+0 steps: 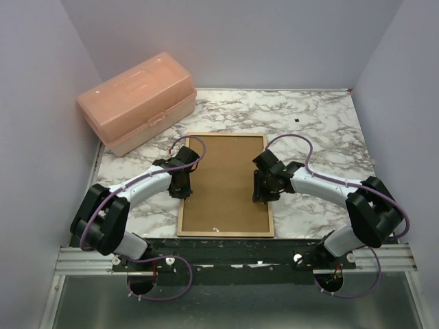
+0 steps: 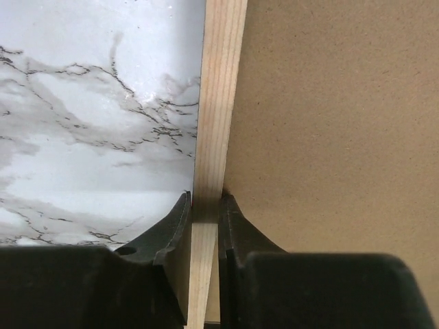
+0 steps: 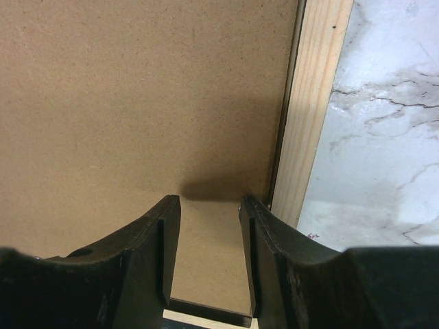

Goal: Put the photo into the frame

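Filling the wooden frame lies a brown board, pink box beyond.

Thin rectangular pale wood frame, bare with visible grain; flat brown fibreboard backing (matt, finely speckled). Smooth marble-patterned tabletop, faintly sheened. Translucent pink plastic box, glossy.

No readable text, no labels, brands, numbers or signs anywhere in view
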You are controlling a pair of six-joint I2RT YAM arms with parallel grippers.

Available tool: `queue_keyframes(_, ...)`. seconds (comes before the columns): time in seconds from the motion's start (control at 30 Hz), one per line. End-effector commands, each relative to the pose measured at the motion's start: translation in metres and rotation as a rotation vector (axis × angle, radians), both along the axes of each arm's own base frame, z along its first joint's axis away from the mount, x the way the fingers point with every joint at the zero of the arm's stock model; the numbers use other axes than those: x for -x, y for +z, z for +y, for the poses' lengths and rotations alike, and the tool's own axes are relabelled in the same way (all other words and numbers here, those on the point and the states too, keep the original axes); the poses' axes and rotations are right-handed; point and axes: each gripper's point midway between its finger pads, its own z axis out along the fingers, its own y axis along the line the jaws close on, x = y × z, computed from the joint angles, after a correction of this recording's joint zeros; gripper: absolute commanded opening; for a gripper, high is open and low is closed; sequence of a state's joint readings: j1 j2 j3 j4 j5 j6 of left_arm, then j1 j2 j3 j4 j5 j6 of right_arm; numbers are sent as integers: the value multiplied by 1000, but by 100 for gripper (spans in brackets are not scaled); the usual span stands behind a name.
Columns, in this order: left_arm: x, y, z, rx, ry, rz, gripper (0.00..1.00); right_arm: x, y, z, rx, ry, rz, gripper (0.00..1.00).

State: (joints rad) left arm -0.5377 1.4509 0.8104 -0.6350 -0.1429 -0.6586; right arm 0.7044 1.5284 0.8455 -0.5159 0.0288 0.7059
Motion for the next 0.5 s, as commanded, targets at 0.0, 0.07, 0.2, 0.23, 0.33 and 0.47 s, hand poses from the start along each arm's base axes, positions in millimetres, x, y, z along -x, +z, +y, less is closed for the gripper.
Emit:
queue_keyframes(0.0,30,-14,11,-55,-20,118,11,21,-35,-3,17,10,99,47)
queue_keyframes(0.07,29,-13,10,-51,-22,115,8,20,-34,-4,17,8,97,47)
queue_keyframes(0.2,25,-7,6,-26,-32,87,7,17,-27,-3,6,2,72,47)
queue_keyframes(0.23,23,-5,4,-17,-32,77,7,16,-24,1,-15,9,66,47)
queue_keyframes(0.33,19,2,3,3,-26,60,7,7,-10,9,-66,19,44,49)
queue_keyframes(0.47,11,10,3,53,-14,33,22,-15,10,7,-159,-4,22,62)
